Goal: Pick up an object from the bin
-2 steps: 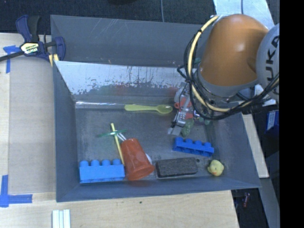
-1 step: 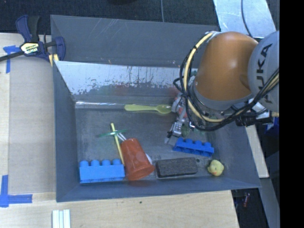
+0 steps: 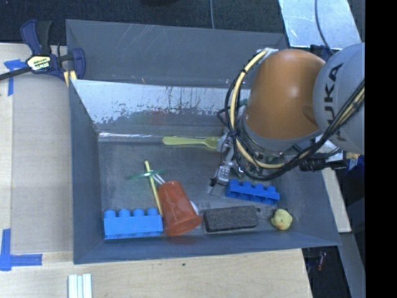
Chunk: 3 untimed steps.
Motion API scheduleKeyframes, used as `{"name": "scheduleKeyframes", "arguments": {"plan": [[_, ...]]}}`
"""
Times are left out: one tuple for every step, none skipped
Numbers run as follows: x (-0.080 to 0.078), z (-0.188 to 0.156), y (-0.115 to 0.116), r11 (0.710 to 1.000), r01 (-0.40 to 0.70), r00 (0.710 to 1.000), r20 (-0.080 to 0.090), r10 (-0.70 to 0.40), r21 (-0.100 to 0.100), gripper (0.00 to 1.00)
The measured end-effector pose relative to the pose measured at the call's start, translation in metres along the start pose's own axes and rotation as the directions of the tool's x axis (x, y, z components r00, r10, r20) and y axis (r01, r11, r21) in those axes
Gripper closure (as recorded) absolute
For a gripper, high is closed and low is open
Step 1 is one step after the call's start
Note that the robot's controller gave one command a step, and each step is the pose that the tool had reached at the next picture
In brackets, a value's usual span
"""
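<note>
My gripper hangs low over the right half of the bin, with its fingertips just left of a dark blue toy brick. The brick lies flat beside the fingers, not between them. A yellow-green plastic fork lies behind the gripper, its head hidden by the wrist. In front of the gripper lies a dark grey rectangular sponge block.
A red-orange cup lies on its side at the front, with a light blue toy brick to its left and a yellow stick with green strands behind. A small yellow lump sits in the front right corner.
</note>
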State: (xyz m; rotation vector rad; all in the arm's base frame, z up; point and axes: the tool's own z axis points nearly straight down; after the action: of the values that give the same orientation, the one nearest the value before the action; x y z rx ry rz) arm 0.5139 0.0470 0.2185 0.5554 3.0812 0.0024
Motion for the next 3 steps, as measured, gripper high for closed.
{"name": "scheduleKeyframes", "arguments": {"plan": [[-0.004,0.025,-0.058,0.999,-0.045,0.999,0.003,0.045,0.0,0.0],[-0.011,0.037,-0.095,0.999,-0.038,0.999,0.005,0.038,0.0,0.0],[-0.022,0.119,-0.11,0.993,0.115,0.993,0.007,-0.115,0.001,0.0]]}}
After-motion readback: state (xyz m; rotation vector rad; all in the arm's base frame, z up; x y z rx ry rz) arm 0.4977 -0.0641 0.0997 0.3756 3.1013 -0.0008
